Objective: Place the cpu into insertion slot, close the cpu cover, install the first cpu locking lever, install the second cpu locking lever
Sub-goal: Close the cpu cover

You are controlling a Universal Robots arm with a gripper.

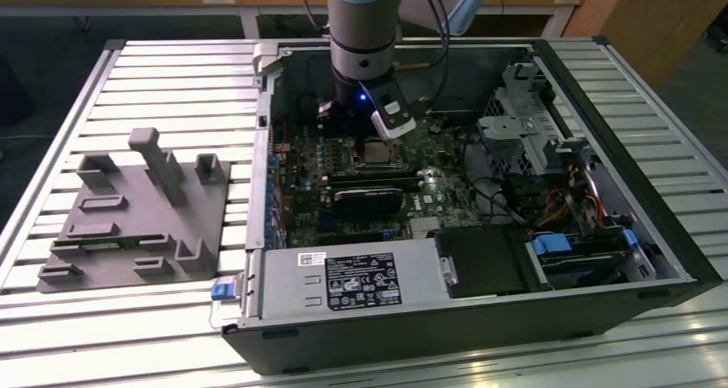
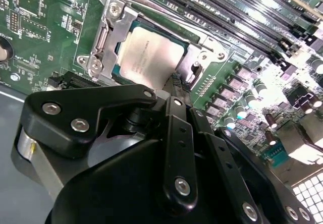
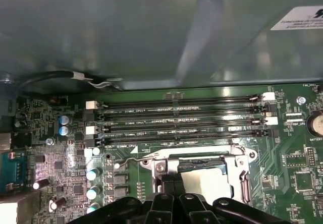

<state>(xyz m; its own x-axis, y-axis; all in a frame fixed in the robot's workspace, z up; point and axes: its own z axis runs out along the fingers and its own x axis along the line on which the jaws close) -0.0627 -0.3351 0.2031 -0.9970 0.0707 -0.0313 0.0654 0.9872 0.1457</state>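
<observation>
The cpu [image 2: 149, 57] lies flat in the insertion slot [image 1: 373, 155] on the green board, its grey metal top showing. The silver cpu cover [image 2: 108, 32] is folded down around it, framing the chip. A thin wire locking lever [image 2: 166, 12] runs along one side of the socket; its bent handle [image 3: 126, 162] sticks out past the corner. A second lever [image 3: 246, 181] lies along another side. My gripper [image 2: 175, 80] hangs just over the socket's edge with its black fingers [image 3: 169, 183] pressed together, nothing seen between them. In the exterior view the arm reaches straight down into the open case.
Long black memory slots [image 3: 181, 118] run beside the socket, with capacitors [image 3: 93, 173] nearby. The case holds a power supply [image 1: 341, 277], a drive cage [image 1: 523, 124] and cables. A grey fixture block [image 1: 136, 209] sits on the slatted table at the exterior view's left.
</observation>
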